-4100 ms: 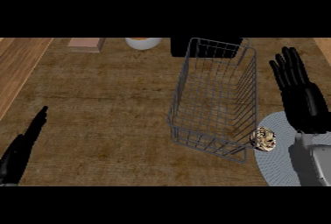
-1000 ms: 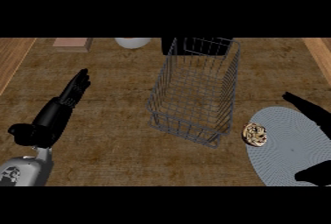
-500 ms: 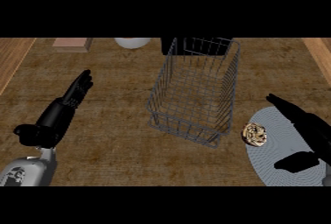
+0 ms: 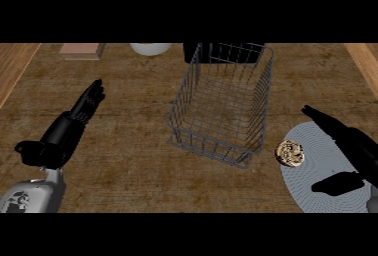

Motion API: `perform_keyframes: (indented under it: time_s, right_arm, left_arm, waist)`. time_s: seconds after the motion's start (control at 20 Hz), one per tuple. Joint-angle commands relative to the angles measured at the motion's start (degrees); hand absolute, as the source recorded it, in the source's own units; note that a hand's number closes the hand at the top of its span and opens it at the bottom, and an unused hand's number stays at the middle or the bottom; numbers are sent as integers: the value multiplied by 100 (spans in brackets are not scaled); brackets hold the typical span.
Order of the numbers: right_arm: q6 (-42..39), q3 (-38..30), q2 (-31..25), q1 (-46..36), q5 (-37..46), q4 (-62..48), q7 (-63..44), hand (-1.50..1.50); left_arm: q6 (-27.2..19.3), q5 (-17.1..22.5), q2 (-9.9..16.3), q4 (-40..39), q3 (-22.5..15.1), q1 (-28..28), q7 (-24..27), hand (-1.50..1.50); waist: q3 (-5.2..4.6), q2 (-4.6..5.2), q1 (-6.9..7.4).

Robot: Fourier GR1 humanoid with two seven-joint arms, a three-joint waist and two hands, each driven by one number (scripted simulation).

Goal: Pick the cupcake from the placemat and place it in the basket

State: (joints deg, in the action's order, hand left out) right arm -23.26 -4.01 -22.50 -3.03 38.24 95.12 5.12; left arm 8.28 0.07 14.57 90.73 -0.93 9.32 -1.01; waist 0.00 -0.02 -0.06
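On the grey round placemat (image 4: 325,172) at the right of the wooden surface (image 4: 133,100), the cupcake (image 4: 290,152) sits near the mat's left edge, just beside the wire basket (image 4: 221,107) but outside it. Over the mat, the right robot hand (image 4: 347,150) hangs with fingers straight and thumb spread, open and holding nothing, the cupcake just left of it. At the left, the left robot hand (image 4: 70,127) rests open, fingers straight and likewise unladen.
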Motion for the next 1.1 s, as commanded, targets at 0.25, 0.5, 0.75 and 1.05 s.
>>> perform_keyframes:
  time_s: [0.25, 0.5, 0.75, 1.05]
  right_arm:
    - [111, 272, 258, -51, 694, -283, -59, -150]
    - [106, 382, 417, 196, 949, 35, -185, -150]
    - [573, 575, 582, 261, 1389, -418, 8, -150]
    - [524, 562, 783, -81, 1579, -750, -304, -150]
  left_arm:
    - [396, 43, 59, 232, 346, -100, -140, 0]
    - [217, -450, -224, -178, 209, -122, 314, 0]
    - [245, -326, -369, 552, 146, -199, -338, 0]
    - [469, -208, -345, -307, 465, 331, -26, 0]
  waist:
    - [0, 1, 18]
    - [-1, 2, -3]
    - [1, -2, 13]
    - [0, 3, -1]
